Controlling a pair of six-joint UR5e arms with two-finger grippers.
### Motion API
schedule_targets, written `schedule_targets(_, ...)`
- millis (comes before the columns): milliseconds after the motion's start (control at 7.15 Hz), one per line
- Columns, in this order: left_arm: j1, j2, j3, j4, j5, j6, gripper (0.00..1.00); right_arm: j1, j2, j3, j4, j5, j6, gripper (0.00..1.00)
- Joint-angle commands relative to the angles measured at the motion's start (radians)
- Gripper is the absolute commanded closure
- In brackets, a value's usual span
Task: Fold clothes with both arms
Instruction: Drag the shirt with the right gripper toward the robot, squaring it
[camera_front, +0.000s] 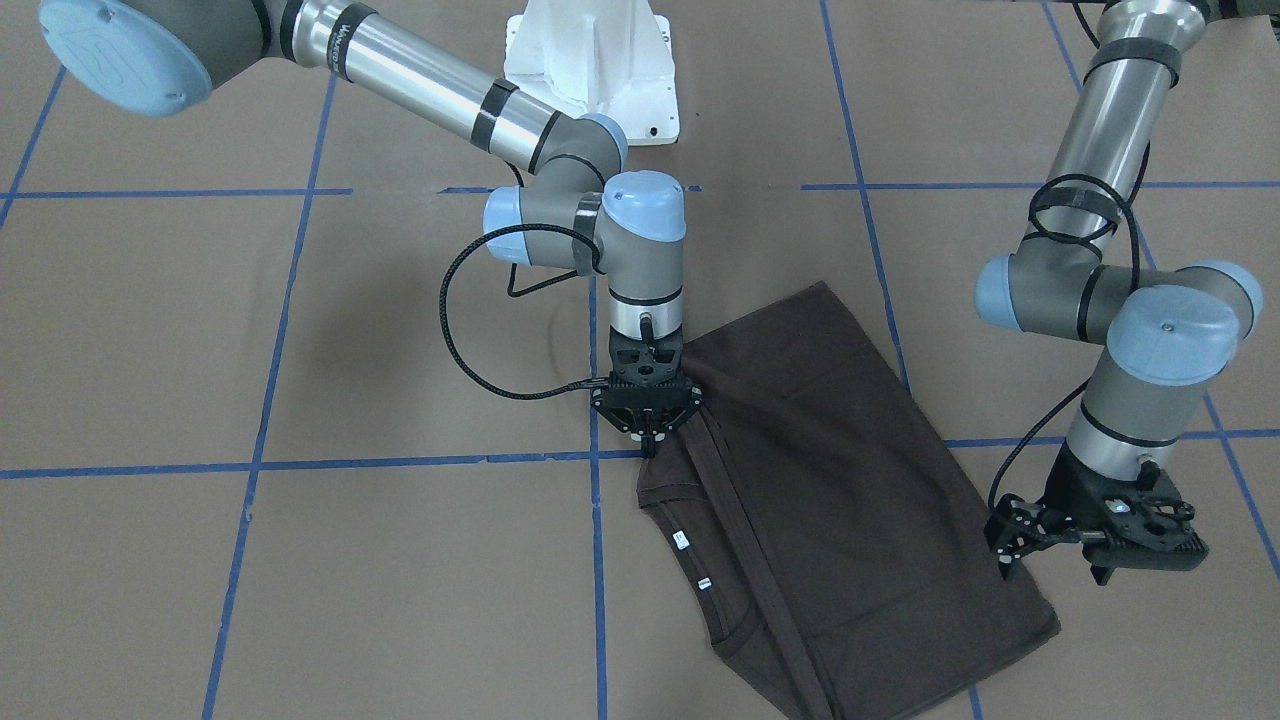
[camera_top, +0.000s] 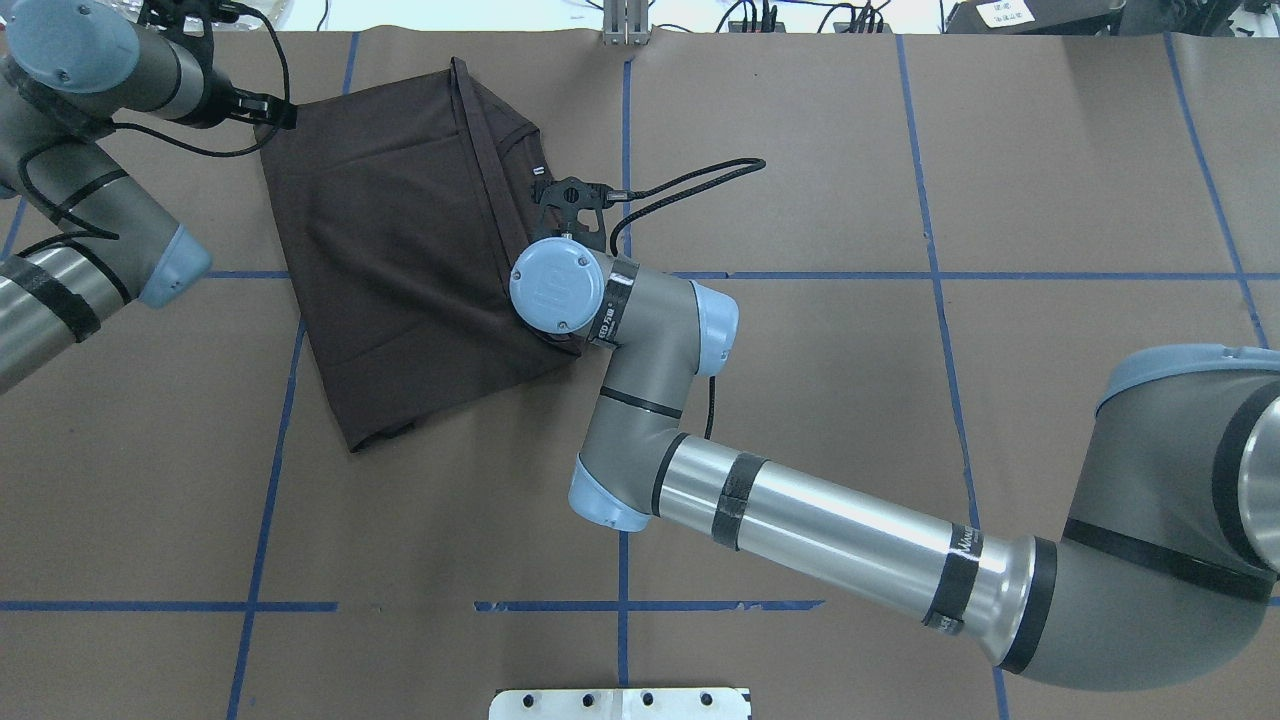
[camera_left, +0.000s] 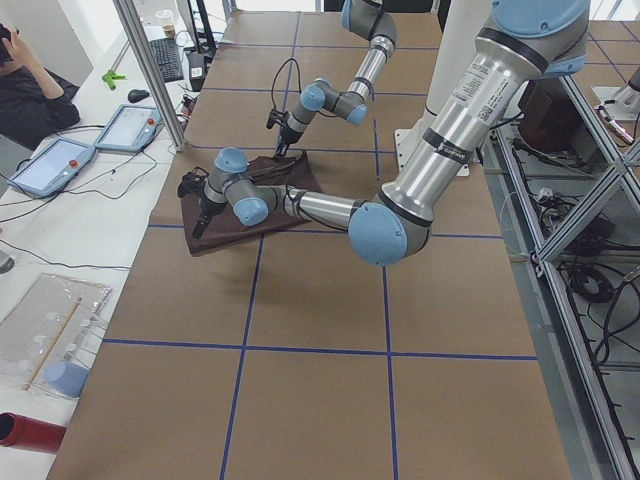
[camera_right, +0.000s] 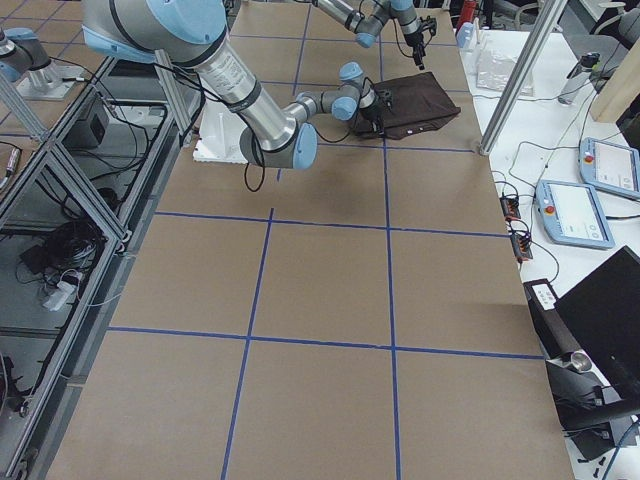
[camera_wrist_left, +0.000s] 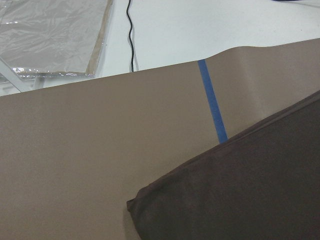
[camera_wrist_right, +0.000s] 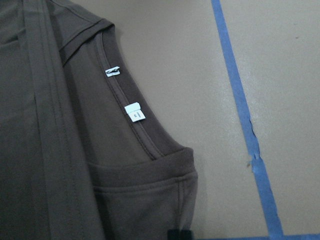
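Your counter (camera_front: 300, 330) is brown paper gridded with blue tape lines (camera_front: 420, 462), with pendants (camera_left: 131, 128) on a white side counter (camera_left: 90, 230) alongside. The folded T-shirt (camera_front: 850, 480) lies flat, spanning from the right claw (camera_front: 648, 445) to the left claw (camera_front: 1052, 565). The right claw is pinched narrow at the shoulder edge near the white neck tags (camera_wrist_right: 133, 112) and the left gapes wide beside the nearest corner. You cannot tell whether cloth sits between the right tips, and the front view cuts off the shirt's lower edge.

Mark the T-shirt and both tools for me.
T-shirt (camera_front: 850, 480), front-facing view, middle of its folded body.
right tool (camera_front: 648, 440), front-facing view, between its fingertips.
left tool (camera_front: 1052, 572), front-facing view, between its fingertips.
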Motion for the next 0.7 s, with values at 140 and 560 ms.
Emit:
schedule_targets(140, 0.005, -0.001, -0.023, 0.0, 0.0, -0.002, 0.0, 0.005, -0.063, 0.174, -0.098, 0.01, 0.003, 1.0)
schedule_targets(560, 0.008, -0.001, -0.029, 0.0, -0.027, -0.002, 0.0, -0.073, -0.432, 0.616, -0.108, -0.02, 0.006, 1.0)
